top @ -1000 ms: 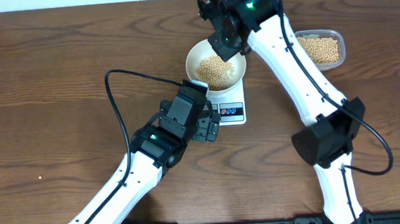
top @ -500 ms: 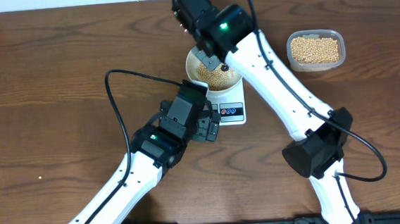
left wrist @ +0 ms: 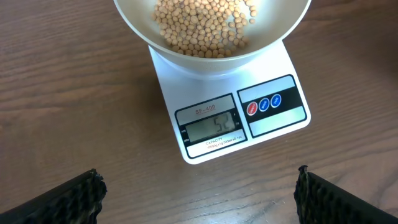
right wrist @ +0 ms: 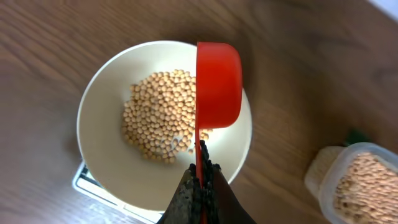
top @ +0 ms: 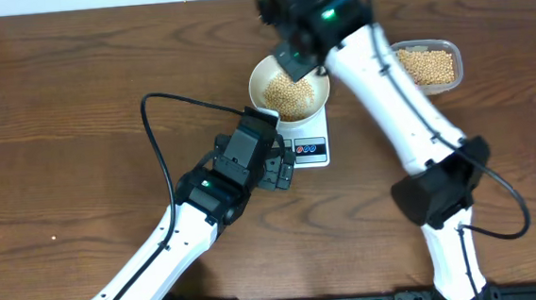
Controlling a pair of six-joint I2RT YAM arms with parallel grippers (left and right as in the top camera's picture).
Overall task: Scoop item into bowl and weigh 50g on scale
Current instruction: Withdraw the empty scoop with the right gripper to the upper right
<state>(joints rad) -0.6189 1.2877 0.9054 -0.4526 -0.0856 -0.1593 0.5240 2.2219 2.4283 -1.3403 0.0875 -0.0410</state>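
The white bowl (top: pixel 263 75) holds a pile of tan beans (top: pixel 289 94) and stands on the white scale (top: pixel 309 133). In the left wrist view the scale (left wrist: pixel 273 127) has a lit display that seems to read 52, below the bowl (left wrist: pixel 186 59) of beans (left wrist: pixel 205 25). My right gripper (right wrist: pixel 200 168) is shut on the handle of a red scoop (right wrist: pixel 219 84), held over the bowl (right wrist: pixel 106 149) and beans (right wrist: pixel 158 115). In the overhead view the right gripper (top: pixel 298 58) hangs over the bowl's far rim. My left gripper (left wrist: pixel 199 196) is open and empty, just in front of the scale.
A clear plastic tub of beans (top: pixel 428 65) stands at the right of the scale, also seen in the right wrist view (right wrist: pixel 364 186). A black cable (top: pixel 154 139) loops over the table left of my left arm. The table's far edge runs just behind the bowl.
My right arm swung left over the bowl and has come back right; the scoop still hangs over the bowl. The left arm has not moved.
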